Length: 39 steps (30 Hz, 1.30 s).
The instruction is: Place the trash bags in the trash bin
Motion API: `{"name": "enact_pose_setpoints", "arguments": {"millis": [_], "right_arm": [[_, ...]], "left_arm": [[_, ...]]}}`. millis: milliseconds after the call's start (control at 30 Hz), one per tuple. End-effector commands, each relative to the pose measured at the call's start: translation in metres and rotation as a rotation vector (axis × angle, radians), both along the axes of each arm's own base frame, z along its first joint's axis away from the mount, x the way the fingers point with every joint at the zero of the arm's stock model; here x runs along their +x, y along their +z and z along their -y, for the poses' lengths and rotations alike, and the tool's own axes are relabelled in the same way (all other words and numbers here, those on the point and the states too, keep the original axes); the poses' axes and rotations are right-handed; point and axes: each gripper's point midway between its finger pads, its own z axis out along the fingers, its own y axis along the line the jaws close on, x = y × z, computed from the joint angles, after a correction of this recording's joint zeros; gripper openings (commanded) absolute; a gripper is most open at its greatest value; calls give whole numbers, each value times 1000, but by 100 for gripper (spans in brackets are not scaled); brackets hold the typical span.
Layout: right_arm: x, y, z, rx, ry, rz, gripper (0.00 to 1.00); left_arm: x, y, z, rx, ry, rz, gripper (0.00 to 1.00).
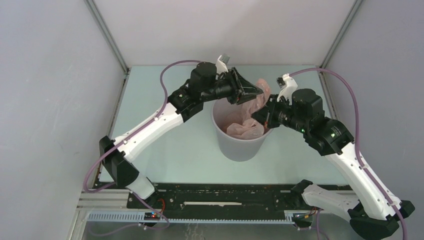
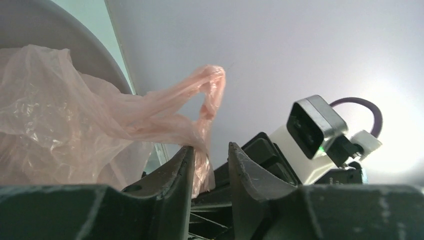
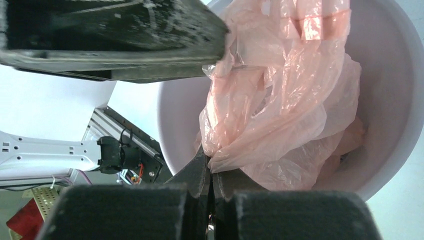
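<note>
The trash bag (image 1: 243,127) is sitting mostly inside the trash bin (image 1: 240,149), with one loose fold poking up over the bin's far right rim. Your right gripper (image 3: 211,165) is clenching the film at the bin's right rim. Your left gripper (image 2: 209,155) is hovering above the bin's far rim with its jaws apart, and the fold is brushing one finger, unpinched. You should be aiming to catch that fold squarely, then pressing it down toward the bin's middle. Avoid dragging on the wall, since the bin is probably light enough to tip on the tabletop (image 1: 165,145).
</note>
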Motion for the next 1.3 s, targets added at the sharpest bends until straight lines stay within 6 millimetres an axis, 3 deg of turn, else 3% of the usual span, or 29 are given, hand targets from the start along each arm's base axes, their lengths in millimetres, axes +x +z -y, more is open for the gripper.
{"name": "enact_pose_setpoints", "arguments": {"millis": [0, 167, 233, 300, 467, 533, 700, 800, 1000, 1167, 1267], "right_arm": [[2, 1, 0, -17, -4, 27, 0], [6, 3, -5, -3, -2, 27, 0], [6, 3, -8, -1, 7, 26, 0], [5, -1, -8, -13, 6, 16, 0], [0, -7, -2, -32, -28, -12, 9], [-3, -7, 0, -38, -24, -7, 18], [-18, -2, 20, -55, -44, 14, 58], [-28, 1, 38, -56, -84, 23, 72], [-23, 7, 75, -125, -216, 65, 77], [-12, 32, 79, -90, -270, 84, 78], [0, 56, 77, -35, -315, 102, 79]], "left_arm": [[-3, 17, 5, -25, -35, 53, 34], [-8, 6, 2, 27, -53, 54, 44], [-8, 2, 2, 28, -51, 36, 43], [-8, 2, 5, 17, -56, 37, 35], [-8, 8, -1, 25, -50, 83, 4], [-8, 4, -9, 55, -44, 105, 0], [-17, -1, -17, 52, -92, 134, 0], [-24, 1, -20, 33, -109, 148, 0], [-32, -4, -26, -26, -93, 124, 0], [-37, 7, -29, -37, -108, 173, 0], [-38, 5, -31, -26, -108, 174, 0]]}}
